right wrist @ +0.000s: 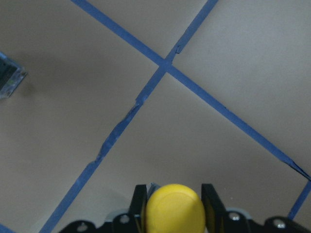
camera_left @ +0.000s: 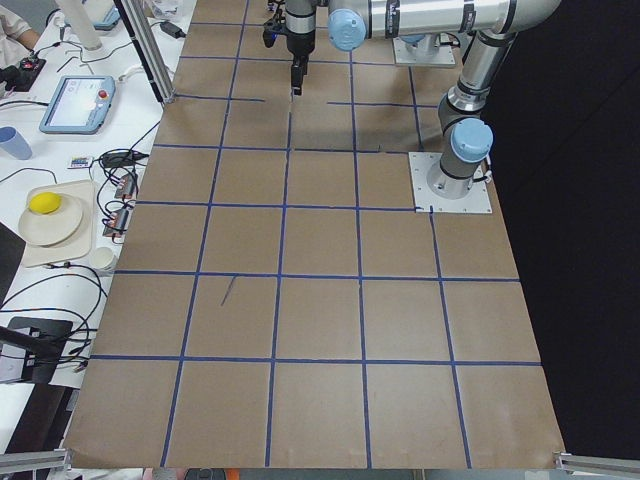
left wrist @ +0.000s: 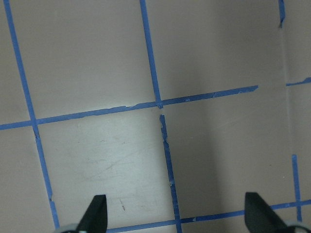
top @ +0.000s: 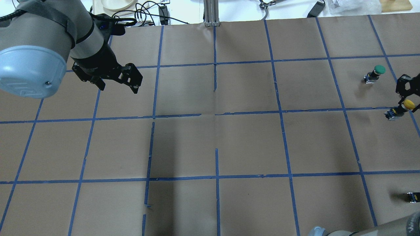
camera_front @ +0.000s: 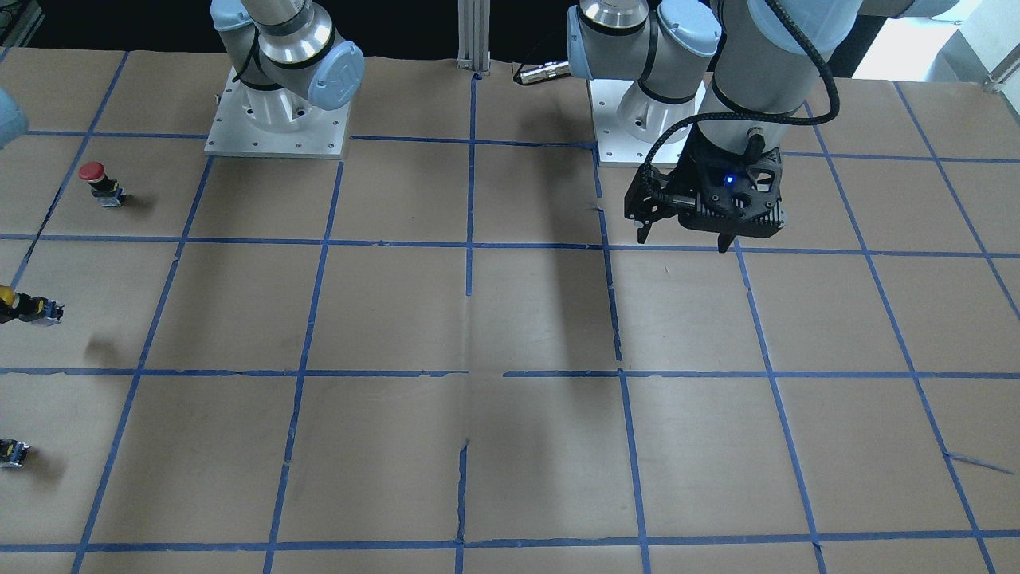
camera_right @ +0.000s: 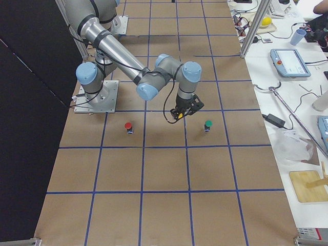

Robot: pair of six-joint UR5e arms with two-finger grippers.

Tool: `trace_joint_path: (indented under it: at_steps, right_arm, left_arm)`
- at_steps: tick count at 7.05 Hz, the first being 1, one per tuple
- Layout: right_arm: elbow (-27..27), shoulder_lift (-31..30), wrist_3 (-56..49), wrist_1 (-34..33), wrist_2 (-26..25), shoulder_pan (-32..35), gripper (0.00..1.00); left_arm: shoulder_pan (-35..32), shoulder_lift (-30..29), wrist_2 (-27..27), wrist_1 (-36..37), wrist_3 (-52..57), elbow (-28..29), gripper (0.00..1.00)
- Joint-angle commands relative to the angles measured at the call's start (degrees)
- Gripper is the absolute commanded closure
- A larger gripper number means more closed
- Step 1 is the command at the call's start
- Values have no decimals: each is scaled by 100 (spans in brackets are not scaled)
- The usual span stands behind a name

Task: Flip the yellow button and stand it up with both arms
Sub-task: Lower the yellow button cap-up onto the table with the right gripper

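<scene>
Hold firm with the right black two-finger gripper, closed on the small yellow mushroom-capped push-button switch, well above the brown paper-covered table at its right end. Bring over the distant, empty, wide-spread left gripper; grasp the blocky body squarely before releasing.

robotics lab, left arm and right arm bolted to taped grid table, teach pendant, cables on bench

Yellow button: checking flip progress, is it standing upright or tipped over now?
Upright. The yellow button is held roughly upright in the right gripper, cap above its body, not tipped over.
</scene>
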Motion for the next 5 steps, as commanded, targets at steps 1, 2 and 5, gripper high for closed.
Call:
trace_joint_path:
  at_steps: [1,2,5]
  right_arm:
    - [633,18,105,-1168,-434,129,93]
    - [669,9,236,-1180,-444,139,93]
    - [730,18,483,-1171,-453,148,88]
  left_arm:
    - [13,4,51,71,52,15,0]
    - [13,13,34,71,44,24,0]
    - [-13,-5,34,185,18,68,0]
